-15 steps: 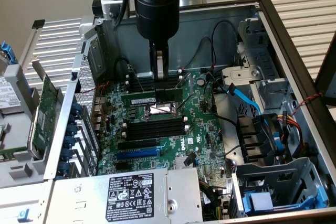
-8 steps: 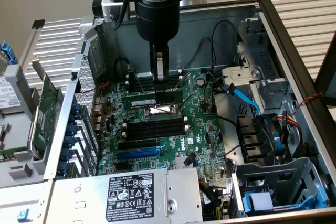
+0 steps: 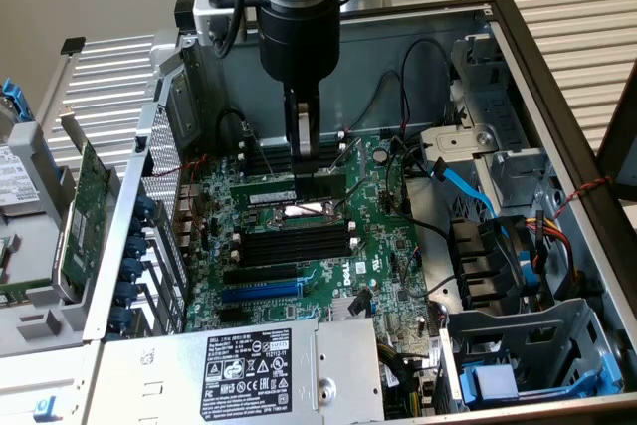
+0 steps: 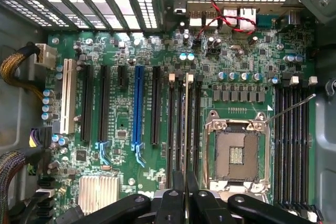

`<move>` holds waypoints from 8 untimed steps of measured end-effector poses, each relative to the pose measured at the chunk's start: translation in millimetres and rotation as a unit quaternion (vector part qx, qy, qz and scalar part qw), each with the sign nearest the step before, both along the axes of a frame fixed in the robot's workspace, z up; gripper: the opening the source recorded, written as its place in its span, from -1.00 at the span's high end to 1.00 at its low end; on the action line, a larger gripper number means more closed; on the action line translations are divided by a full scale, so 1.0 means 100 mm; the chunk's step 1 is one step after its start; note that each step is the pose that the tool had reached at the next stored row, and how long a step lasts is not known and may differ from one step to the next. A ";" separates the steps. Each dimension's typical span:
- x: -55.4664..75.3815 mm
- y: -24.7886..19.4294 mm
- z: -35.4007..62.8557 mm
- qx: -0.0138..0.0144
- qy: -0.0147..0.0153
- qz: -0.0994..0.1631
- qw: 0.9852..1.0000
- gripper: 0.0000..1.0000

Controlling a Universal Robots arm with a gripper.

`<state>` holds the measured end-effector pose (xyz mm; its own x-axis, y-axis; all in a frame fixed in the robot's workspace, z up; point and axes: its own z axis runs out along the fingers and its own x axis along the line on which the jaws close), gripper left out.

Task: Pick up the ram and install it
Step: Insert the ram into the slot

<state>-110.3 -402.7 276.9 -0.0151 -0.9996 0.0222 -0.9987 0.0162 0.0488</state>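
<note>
Pincer (image 4: 186,184) clamped on the ram (image 4: 186,129), above the memory slots (image 4: 171,129).
Seating it likely needs the stick upright and straight, even downward pressure.

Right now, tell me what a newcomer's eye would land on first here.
The robot arm reaches down into the open computer case, its gripper shut on the ram held above the memory slots. Beside it, the bare metal CPU socket gleams on the green motherboard.

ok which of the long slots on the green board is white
The white plastic slot at the row's end, farthest from the silver processor socket; beside it stand black slots and, further along, one blue slot.
</note>
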 end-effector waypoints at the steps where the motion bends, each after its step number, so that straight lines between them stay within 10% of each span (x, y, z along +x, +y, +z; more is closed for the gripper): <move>1: 0.00 0.000 -0.011 0.000 0.000 0.000 1.000 0.74; 8: 0.00 0.000 -0.082 0.000 0.000 0.000 1.000 0.74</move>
<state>-110.3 -402.7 268.7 -0.0151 -0.9996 0.0227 -0.9987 0.0162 0.0489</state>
